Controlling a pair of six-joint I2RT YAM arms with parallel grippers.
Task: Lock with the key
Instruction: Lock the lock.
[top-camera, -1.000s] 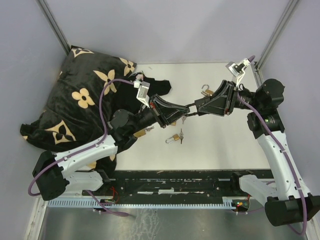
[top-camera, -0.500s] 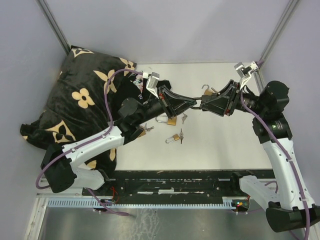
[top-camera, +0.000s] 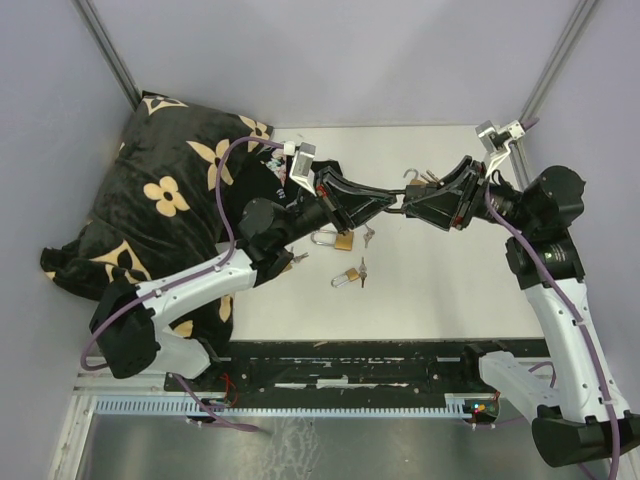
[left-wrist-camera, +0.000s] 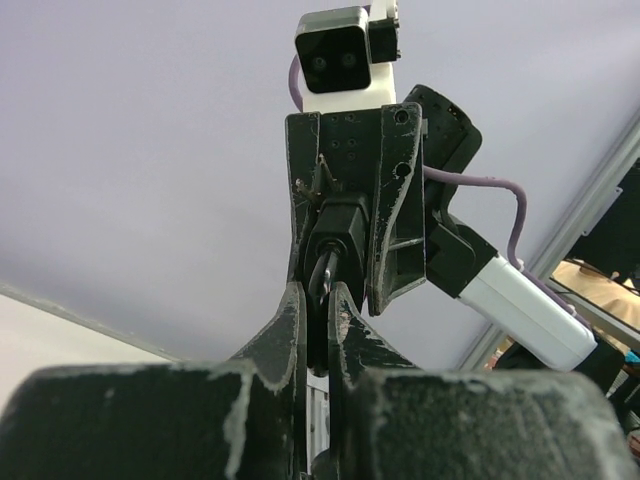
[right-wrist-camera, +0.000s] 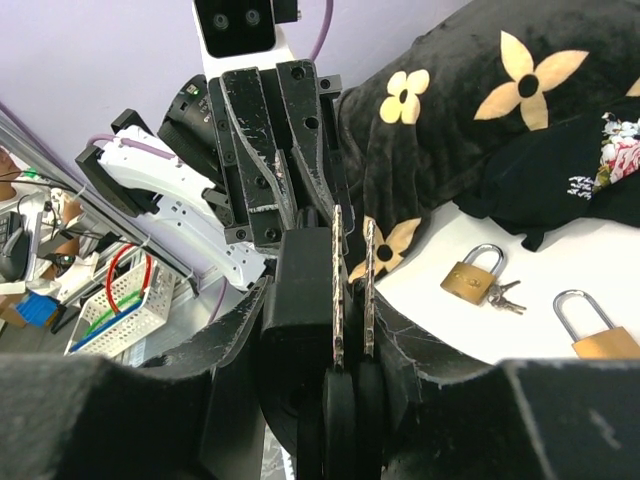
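Left wrist: shackle (left-wrist-camera: 322, 272) pinched between left claw (left-wrist-camera: 318, 303) tips, padlock (left-wrist-camera: 342, 228) gripped by right claw (top-camera: 406, 204).

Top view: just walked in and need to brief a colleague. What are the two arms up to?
The arms meet fingertip to fingertip in mid-air above the table. The right gripper holds a black lock; the fingers of the left gripper are pinched shut on its shackle. Brass padlocks lie on the table below.
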